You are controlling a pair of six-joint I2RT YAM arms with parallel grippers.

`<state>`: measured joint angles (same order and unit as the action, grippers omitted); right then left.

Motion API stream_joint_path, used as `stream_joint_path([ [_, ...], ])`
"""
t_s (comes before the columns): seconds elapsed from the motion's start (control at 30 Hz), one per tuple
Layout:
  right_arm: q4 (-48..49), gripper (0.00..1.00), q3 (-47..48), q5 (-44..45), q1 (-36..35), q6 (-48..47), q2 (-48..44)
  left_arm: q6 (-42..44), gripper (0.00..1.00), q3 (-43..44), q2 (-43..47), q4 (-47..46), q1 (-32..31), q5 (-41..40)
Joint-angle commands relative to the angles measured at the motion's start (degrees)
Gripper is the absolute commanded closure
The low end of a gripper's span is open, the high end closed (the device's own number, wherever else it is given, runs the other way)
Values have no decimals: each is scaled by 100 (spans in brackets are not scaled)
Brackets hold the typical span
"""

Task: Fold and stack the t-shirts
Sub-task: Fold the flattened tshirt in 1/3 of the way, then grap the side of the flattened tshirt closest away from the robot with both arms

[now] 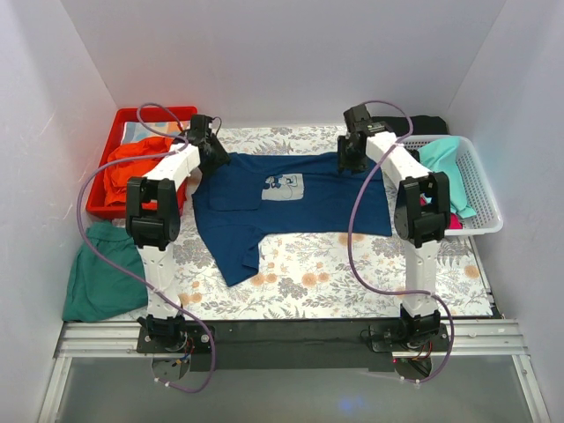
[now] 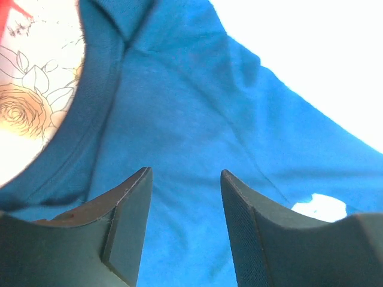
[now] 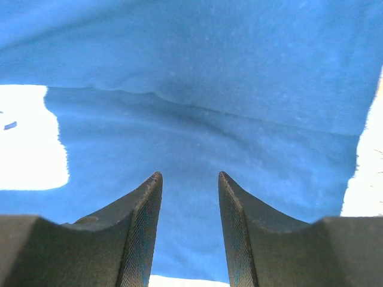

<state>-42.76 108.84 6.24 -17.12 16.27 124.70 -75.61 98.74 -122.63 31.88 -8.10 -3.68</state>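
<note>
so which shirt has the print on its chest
The navy blue t-shirt spread out mid-table; its chest carries a pale print. The orange shirt, turquoise shirt and green shirt at the sides lie rumpled, showing none.

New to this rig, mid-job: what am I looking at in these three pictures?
The left arm and right arm are robots at a floral table cover. The wide picture looks down from above; the other two come from wrist cameras. A navy t-shirt lies spread out. The left gripper and right gripper are at its far edge, both open, holding nothing. An orange shirt lies in the red bin, a turquoise shirt in the white basket, a green shirt at the left.
</note>
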Motion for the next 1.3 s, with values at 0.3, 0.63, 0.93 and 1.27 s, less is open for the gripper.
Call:
stream_joint_path([
  [0.3, 233, 51, -2050, 26, -159, -10, -1835, -453, 52, -3509, 3726, 835, -657, -466],
  [0.63, 286, 52, -2411, -167, -432, 25, -1915, -1808, 52, -4757, 5275, 2262, -1194, -206],
  [0.93, 295, 52, -2525, -149, -493, 51, -2020, -2018, 54, -5505, 5591, 2095, -1203, 595],
  [1.27, 321, 52, -2789, -105, -502, 52, -2143, -2247, 58, -5770, 5583, 1944, -1238, 1028],
])
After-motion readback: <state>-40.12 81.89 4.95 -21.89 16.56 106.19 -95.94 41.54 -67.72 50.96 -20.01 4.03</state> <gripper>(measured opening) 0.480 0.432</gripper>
